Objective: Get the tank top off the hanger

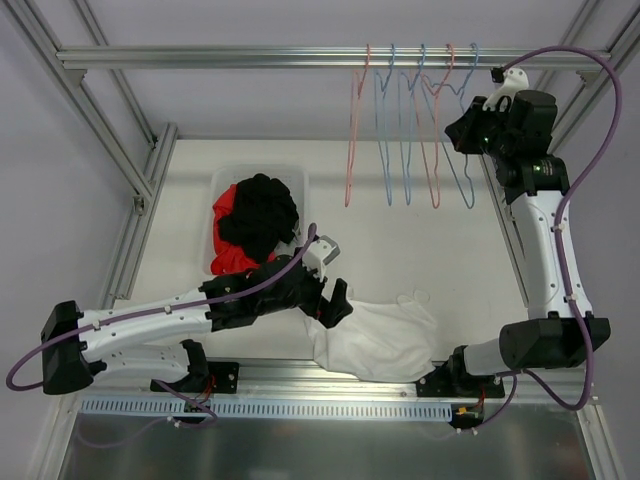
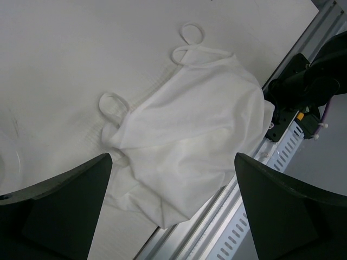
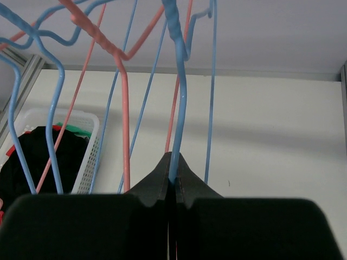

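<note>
The white tank top [image 1: 385, 335] lies crumpled on the table by the front edge, off any hanger; in the left wrist view [image 2: 195, 124] its straps point away from the edge. My left gripper [image 1: 335, 300] is open and empty just above its left part, its jaws wide apart [image 2: 171, 168]. My right gripper [image 1: 466, 130] is up at the rail, shut on the wire of a bare blue hanger [image 3: 179, 108], the rightmost one [image 1: 474, 65]. The fingertips [image 3: 165, 168] pinch the wire.
Several bare pink and blue hangers [image 1: 400, 130] hang from the top rail [image 1: 250, 57]. A white basket [image 1: 228, 175] with black and red clothes stands at the back left, also seen in the right wrist view [image 3: 81, 116]. An aluminium rail [image 2: 255, 206] runs along the front edge.
</note>
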Tool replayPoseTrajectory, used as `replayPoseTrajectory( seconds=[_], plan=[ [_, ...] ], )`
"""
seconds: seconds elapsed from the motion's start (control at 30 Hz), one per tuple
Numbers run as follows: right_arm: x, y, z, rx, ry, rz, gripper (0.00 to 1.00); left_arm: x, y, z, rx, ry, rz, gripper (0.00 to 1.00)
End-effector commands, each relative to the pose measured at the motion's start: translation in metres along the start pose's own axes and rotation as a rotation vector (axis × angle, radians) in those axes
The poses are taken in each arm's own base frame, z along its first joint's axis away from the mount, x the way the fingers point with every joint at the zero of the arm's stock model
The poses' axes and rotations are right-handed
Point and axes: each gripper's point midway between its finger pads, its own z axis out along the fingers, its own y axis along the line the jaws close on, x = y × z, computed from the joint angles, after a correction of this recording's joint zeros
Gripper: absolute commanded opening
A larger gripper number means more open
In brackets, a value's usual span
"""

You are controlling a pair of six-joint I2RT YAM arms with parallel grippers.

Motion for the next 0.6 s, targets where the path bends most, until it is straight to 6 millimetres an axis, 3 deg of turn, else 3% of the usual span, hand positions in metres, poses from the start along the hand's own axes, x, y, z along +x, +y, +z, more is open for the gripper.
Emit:
replayPoseTrajectory(
  seconds=[0.0,0.13,0.17,0.2,0.27,0.3,0.33,0.4,0.43,0.47,0.5,0.53,0.57],
  plan=[
    [-0.019,0.005,-0.01,-0.002,-0.088,-0.013,0.0,-0.002,-0.014,0.007,0.039,0.017,0.008,0.99],
    [-0.013,0.004,-0.016,0.005,-0.084,-0.007,0.02,0.003,-0.027,0.022,0.048,0.059,0.043,0.99],
    [-0.014,0.004,-0.018,0.006,-0.087,-0.006,0.3,0.002,-0.034,0.024,0.06,0.062,0.05,0.99],
    [-0.018,0.004,-0.027,0.012,-0.105,-0.005,0.5,0.009,-0.035,0.031,0.056,0.089,0.057,0.99],
    [-0.017,0.0,-0.04,0.034,-0.11,0.0,0.79,0.013,-0.042,0.038,0.069,0.111,0.065,0.99],
    [-0.023,-0.001,-0.058,0.058,-0.138,-0.004,0.89,0.022,-0.041,0.046,0.058,0.142,0.073,0.99],
    [-0.016,-0.003,-0.068,0.082,-0.119,0.001,0.96,0.027,-0.043,0.05,0.058,0.158,0.081,0.99],
    [-0.011,-0.016,-0.093,0.187,-0.12,0.0,0.99,0.042,-0.041,0.063,0.024,0.204,0.104,0.99],
    [0.001,-0.017,-0.119,0.235,-0.105,0.006,0.99,0.048,-0.04,0.067,0.003,0.222,0.116,0.99],
    [0.008,-0.023,-0.133,0.284,-0.112,0.015,0.99,0.049,-0.041,0.071,-0.017,0.242,0.129,0.99],
    [0.016,-0.022,-0.145,0.294,-0.119,0.011,0.99,0.064,-0.037,0.081,-0.046,0.289,0.149,0.99],
    [0.028,-0.023,-0.169,0.326,-0.147,0.005,0.99,0.066,-0.046,0.085,-0.045,0.302,0.169,0.99],
    [0.034,-0.022,-0.179,0.332,-0.159,0.002,0.99,0.069,-0.05,0.09,-0.045,0.31,0.178,0.99]
  ],
)
